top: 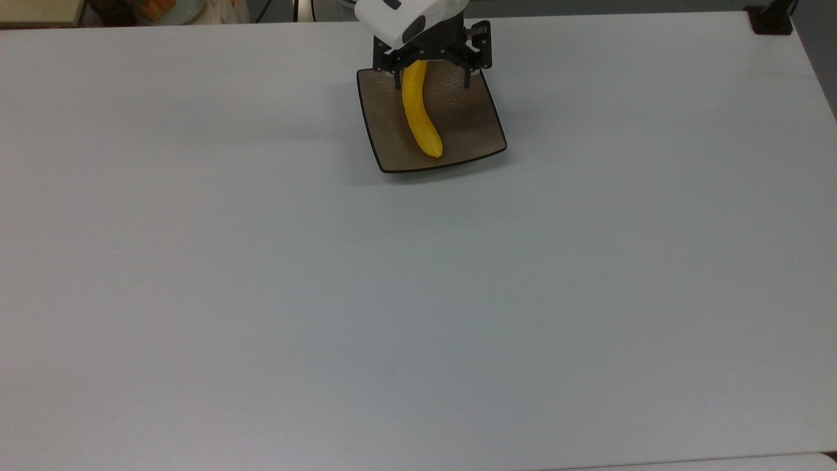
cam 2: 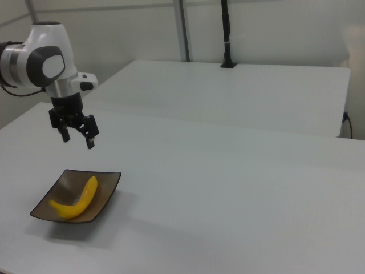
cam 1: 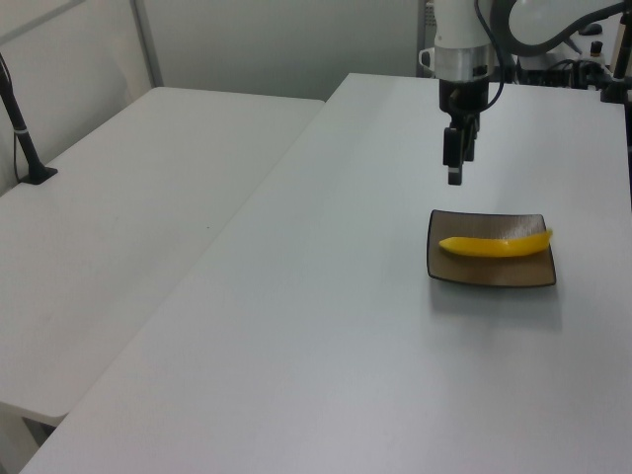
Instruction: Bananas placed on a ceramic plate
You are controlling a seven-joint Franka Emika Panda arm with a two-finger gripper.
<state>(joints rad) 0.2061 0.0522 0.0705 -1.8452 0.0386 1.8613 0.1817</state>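
Observation:
The yellow banana lies flat on the square brownish-grey plate, running from the plate's far edge to near its front edge in the top view. It also rests across the plate as the banana in the left view, and on the plate as the banana in the right view. My gripper hangs above the plate's far edge, open and holding nothing. It is well clear of the banana, as the gripper in the left view and the gripper in the right view show.
The white table spreads wide around the plate. A second white table stands beside it, with a black post on its far side. A black mount sits at the table's far right corner in the top view.

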